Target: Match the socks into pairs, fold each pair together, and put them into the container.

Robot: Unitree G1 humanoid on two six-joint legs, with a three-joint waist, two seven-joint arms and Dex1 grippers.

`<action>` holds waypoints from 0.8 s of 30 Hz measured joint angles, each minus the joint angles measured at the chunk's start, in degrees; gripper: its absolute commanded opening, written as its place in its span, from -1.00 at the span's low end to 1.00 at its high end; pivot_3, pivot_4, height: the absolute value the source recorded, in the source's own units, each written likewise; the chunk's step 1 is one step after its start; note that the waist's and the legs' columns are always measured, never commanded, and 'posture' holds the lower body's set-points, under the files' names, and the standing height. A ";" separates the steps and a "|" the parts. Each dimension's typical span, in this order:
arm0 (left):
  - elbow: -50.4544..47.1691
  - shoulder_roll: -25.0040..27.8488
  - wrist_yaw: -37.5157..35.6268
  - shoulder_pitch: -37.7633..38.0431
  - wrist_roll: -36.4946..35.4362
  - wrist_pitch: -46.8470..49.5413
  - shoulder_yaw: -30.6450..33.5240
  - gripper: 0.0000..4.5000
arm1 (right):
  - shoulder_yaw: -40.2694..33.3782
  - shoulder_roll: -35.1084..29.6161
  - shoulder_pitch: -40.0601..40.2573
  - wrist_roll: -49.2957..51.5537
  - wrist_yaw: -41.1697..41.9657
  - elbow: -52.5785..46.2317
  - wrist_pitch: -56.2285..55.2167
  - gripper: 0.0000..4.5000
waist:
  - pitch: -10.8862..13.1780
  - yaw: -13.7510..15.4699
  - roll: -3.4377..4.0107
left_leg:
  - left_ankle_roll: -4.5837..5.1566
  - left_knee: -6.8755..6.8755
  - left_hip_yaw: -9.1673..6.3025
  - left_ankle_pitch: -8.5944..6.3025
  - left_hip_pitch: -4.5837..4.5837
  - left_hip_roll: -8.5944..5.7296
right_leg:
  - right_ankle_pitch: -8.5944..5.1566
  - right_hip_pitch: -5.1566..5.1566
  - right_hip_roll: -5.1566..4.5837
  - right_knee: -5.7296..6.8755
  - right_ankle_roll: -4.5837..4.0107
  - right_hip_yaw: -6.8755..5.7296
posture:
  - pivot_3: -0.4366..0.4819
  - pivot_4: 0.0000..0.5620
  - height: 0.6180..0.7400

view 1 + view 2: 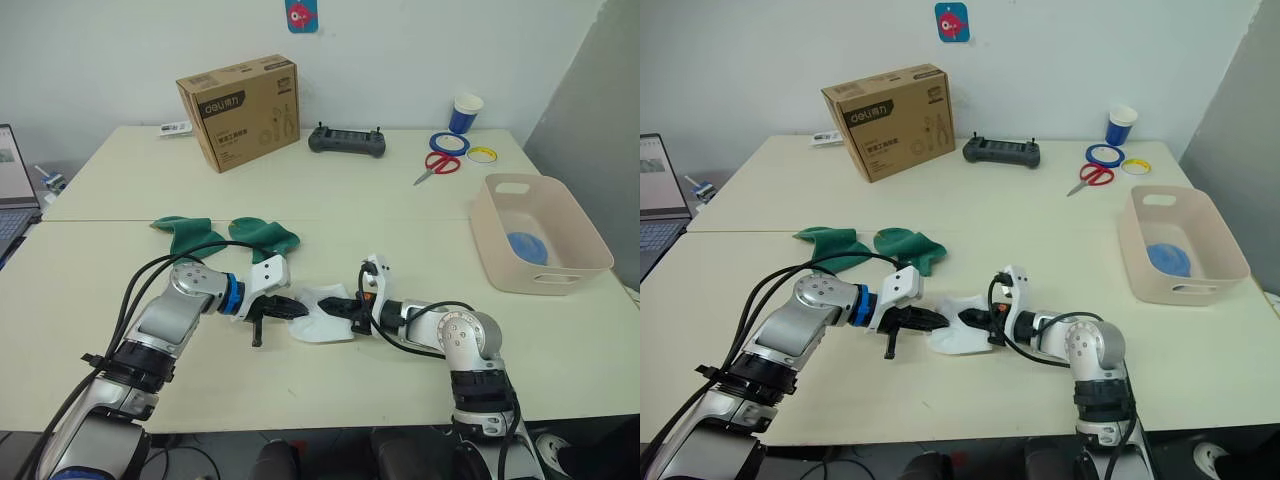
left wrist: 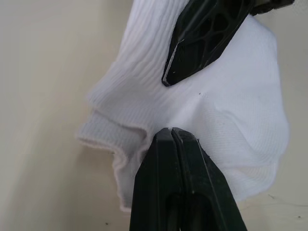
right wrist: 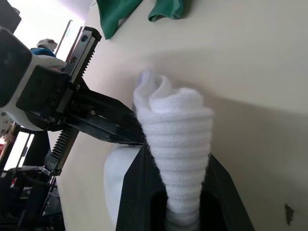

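- Both robot arms are reaching in toward the middle of the big pale table, close to its near edge, and they are meeting at the white socks.
- Sitting on the far side of the table is a brown cardboard box, well apart from the arms.
- Off to the right, the pinkish tub is resting on the table, and a light blue sock bundle is lying inside it.
- Two dark green socks are lying flat next to each other, just behind the left arm.
- The white socks are lying bunched up on the table between the two grippers, near the front edge.
- The left gripper is pinching the white socks, with its two black fingers pressed tightly together on the cloth.
- The right gripper is squeezing a rolled-up part of the white socks, and the ribbed cloth is poking up between its fingers.
- A black controller is sitting at the back of the table, beside the box.
- Red scissors are lying near the back right corner.
- A blue tape ring and a yellow ring are lying just beside the scissors.
- A blue paper cup is standing upright behind the rings.
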 measured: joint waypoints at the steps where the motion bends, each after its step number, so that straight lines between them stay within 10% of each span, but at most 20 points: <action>1: -1.04 0.05 -0.38 0.01 -0.94 1.74 0.49 -1.00 | -0.60 -0.70 1.05 0.53 -0.46 -2.22 0.47 -1.00 | 0.00 0.03 0.00 | 0.00 0.00 -0.01 0.00 -0.11 0.00 | 0.00 -0.08 0.00 -0.04 0.00 -0.01 | -0.05 -0.47 0.72; 6: -7.12 -1.81 0.71 -2.04 -4.80 10.28 0.94 -0.73 | -5.04 -4.23 8.40 3.17 -3.83 -15.63 3.77 -1.00 | 0.02 0.94 0.02 | 0.00 0.03 -0.15 0.00 -0.61 -0.05 | 0.01 -0.29 -0.10 -0.33 0.02 -0.19 | -0.05 -0.47 0.72; 18: -16.46 -22.86 16.45 -17.60 -10.90 21.39 0.30 0.93 | -14.75 -8.98 30.78 9.46 -7.46 -42.66 1.08 -1.00 | 0.03 1.34 0.03 | 0.00 0.06 -0.12 0.00 -0.52 -0.09 | 0.04 -0.25 -0.07 -0.30 0.10 -0.11 | -0.05 -0.47 0.72; 24: -13.76 -25.64 17.85 -21.41 -10.22 19.74 -1.70 0.98 | -32.00 -18.33 32.60 23.19 -9.97 -48.47 -5.20 -1.00 | 0.04 1.27 0.05 | 0.00 0.08 0.00 0.00 -0.19 -0.16 | 0.06 0.07 -0.08 -0.33 0.14 0.05 | -0.05 -0.47 0.72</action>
